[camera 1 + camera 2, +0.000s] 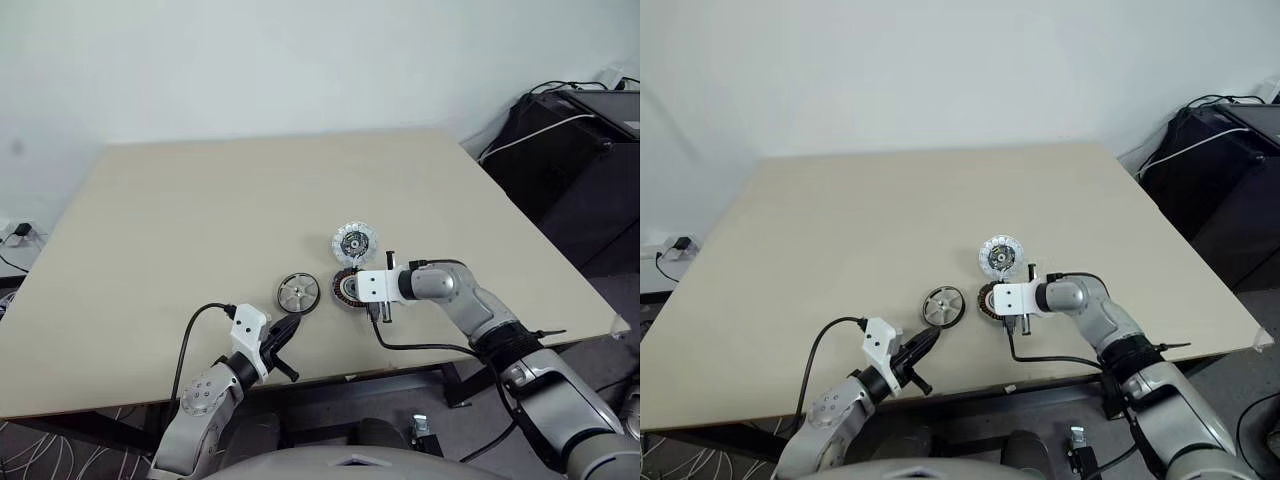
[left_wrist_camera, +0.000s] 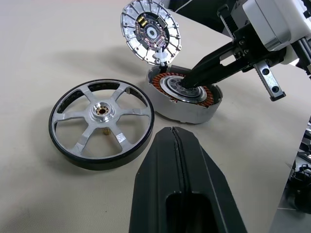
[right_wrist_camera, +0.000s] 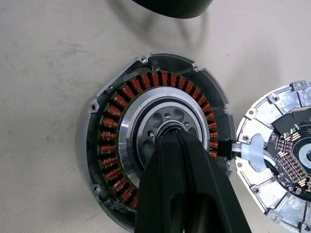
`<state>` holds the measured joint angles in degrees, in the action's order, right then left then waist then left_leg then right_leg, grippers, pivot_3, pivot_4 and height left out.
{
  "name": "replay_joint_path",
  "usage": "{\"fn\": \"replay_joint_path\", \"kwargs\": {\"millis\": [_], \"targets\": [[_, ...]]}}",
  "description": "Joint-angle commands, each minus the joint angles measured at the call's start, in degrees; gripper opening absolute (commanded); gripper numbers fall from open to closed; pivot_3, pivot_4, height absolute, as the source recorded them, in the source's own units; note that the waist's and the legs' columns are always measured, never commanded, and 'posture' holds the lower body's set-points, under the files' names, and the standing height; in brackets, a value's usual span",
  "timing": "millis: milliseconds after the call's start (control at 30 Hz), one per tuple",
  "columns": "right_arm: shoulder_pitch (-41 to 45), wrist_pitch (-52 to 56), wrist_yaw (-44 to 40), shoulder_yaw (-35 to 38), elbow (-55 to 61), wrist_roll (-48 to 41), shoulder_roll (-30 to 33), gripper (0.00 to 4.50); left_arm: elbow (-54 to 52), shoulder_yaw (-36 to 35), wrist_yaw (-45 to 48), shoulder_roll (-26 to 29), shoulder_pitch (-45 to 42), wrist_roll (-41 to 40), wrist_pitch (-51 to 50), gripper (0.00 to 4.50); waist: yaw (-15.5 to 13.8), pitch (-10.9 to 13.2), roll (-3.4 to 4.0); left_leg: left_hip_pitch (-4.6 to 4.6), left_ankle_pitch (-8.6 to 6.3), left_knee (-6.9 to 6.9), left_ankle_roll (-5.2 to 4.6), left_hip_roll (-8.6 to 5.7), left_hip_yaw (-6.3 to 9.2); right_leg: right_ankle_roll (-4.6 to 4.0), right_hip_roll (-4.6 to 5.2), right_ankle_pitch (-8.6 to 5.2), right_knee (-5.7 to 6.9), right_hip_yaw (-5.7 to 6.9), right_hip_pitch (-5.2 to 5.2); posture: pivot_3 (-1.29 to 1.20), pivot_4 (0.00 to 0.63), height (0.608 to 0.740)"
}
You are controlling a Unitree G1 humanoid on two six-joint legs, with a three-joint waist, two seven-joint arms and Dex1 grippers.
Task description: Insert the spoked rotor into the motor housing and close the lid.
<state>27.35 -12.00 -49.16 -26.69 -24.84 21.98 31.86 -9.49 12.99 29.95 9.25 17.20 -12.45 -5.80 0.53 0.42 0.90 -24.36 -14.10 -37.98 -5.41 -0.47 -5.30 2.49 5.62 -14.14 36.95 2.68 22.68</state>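
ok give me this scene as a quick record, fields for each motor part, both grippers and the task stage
spoked rotor: flat on table, outside the housing, untouched
motor housing: open, copper windings showing, beside the rotor
lid: off, lying next to the housing, circuit face up
right gripper: shut, tips in the housing's silvery centre
left gripper: shut, empty, near the rotor
task stage: rotor not yet inserted, lid not closed

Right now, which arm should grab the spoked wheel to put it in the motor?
Probably the left. The left tool sits shut just beside the spoked rotor, free. The right tool is shut with its tips in the motor housing centre, seemingly steadying it.
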Motion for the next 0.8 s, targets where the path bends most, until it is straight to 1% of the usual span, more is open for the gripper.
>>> {"fn": "replay_joint_path", "kwargs": {"millis": [33,200,333,600,700,800], "targets": [[1.6,-0.6,0.0,0.2,-0.1,0.3,-0.2,0.03,-3.1,0.0,-0.2,0.0,-0.2,-0.9,0.2,0.0,0.0,0.0,0.0,0.0,0.0,0.0,0.0,0.0,0.0,0.0,0.0,0.0,0.0,0.0,0.0,0.0,0.0,0.74],[2.6,0.6,2.3,0.2,-1.9,1.9,-1.3,0.03,-3.6,0.1,-0.3,-0.1,0.0,-0.8,0.0,0.0,0.1,0.0,0.0,0.0,0.0,0.0,0.0,0.0,0.0,0.0,0.0,0.0,0.0,-0.01,-0.01,0.0,0.0,0.74],[2.9,2.0,2.2,0.2,-2.4,3.0,-1.1,0.03,-3.9,0.0,-0.5,-0.1,-0.1,-0.9,-0.3,0.0,0.1,0.0,0.0,0.07,0.01,-0.01,0.01,0.0,0.0,-0.02,0.0,0.02,0.03,-0.01,-0.06,0.0,0.0,0.74],[0.9,6.5,-4.6,0.5,2.0,0.5,0.5,0.03,-4.4,-0.1,-0.9,-0.2,-0.8,-1.1,-1.5,0.0,-0.5,0.0,-0.01,0.21,0.0,-0.02,0.01,0.0,0.0,-0.03,0.02,0.09,0.01,0.01,-0.2,0.0,0.0,0.74],[-0.1,9.6,-7.5,1.1,5.0,-2.1,0.1,0.03,-4.4,0.0,-0.9,-0.2,-0.8,-1.1,-1.5,0.0,-0.6,0.0,-0.01,0.2,0.0,0.0,0.01,0.0,0.0,-0.03,0.01,0.09,-0.03,0.0,-0.19,0.0,0.0,0.74],[-0.6,11.8,-8.3,2.1,7.3,-4.3,-0.9,0.03,-3.7,0.2,-0.6,-0.2,-0.4,-1.0,-0.6,0.0,-0.7,0.0,-0.02,0.19,-0.01,0.03,-0.01,0.0,0.0,-0.04,0.01,0.08,-0.08,-0.01,-0.18,0.0,0.0,0.74]]}}
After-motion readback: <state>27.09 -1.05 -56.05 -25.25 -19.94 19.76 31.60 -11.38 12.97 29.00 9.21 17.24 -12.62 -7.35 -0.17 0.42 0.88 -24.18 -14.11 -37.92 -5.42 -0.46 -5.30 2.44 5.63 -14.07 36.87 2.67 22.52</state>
